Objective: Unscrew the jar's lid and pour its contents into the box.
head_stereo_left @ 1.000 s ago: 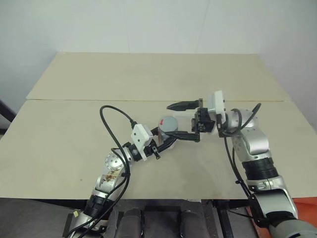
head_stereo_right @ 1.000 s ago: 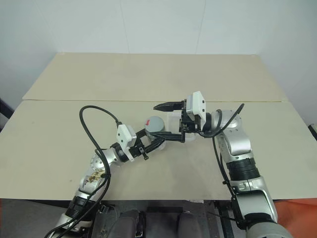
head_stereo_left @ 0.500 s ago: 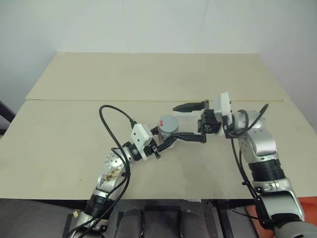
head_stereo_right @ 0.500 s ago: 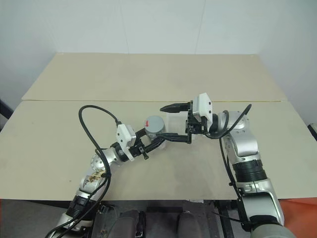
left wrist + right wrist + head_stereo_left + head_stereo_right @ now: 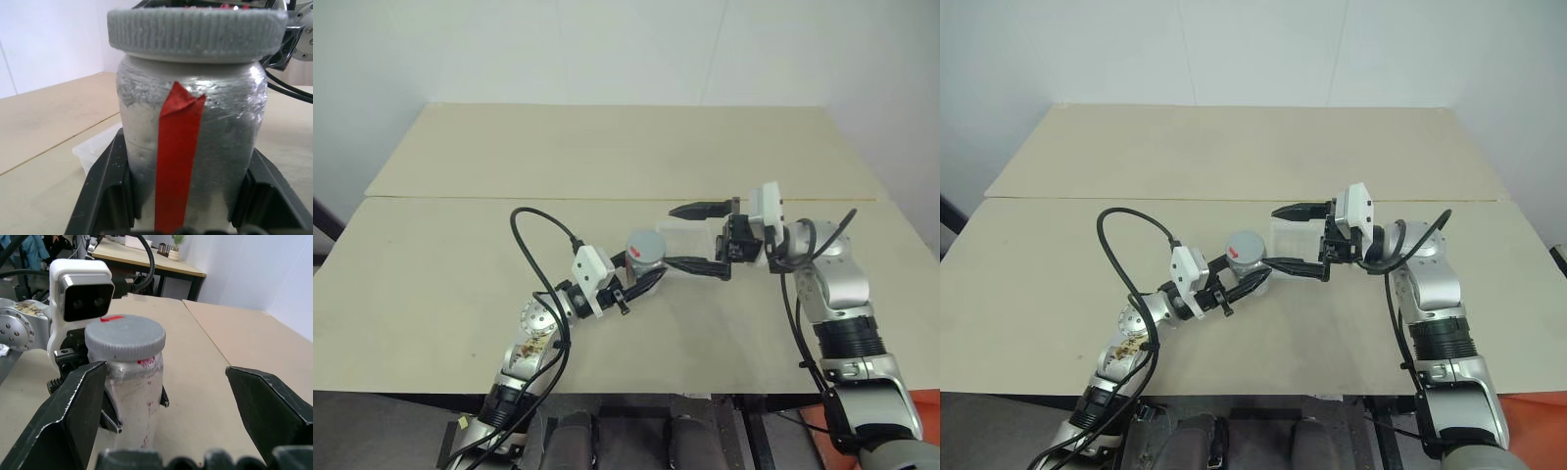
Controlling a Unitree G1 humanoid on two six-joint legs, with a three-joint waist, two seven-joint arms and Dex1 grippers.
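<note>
Before you lies a pale beige table (image 5: 460, 264) made of two boards, with a straight seam (image 5: 509, 199) running across it from side to side. Behind the table you see a plain white wall (image 5: 607, 49). From the right wrist camera you can make out a second, wooden-topped desk (image 5: 146, 259) in the background, with a small potted plant (image 5: 175, 246) standing on it.

My left gripper (image 5: 651, 275) holds the jar (image 5: 644, 257) above the worktop (image 5: 431, 274), the lid (image 5: 125, 337) on top. The box (image 5: 690, 235) lies just to the right, below my right gripper's (image 5: 697, 236) spread jaws.
</note>
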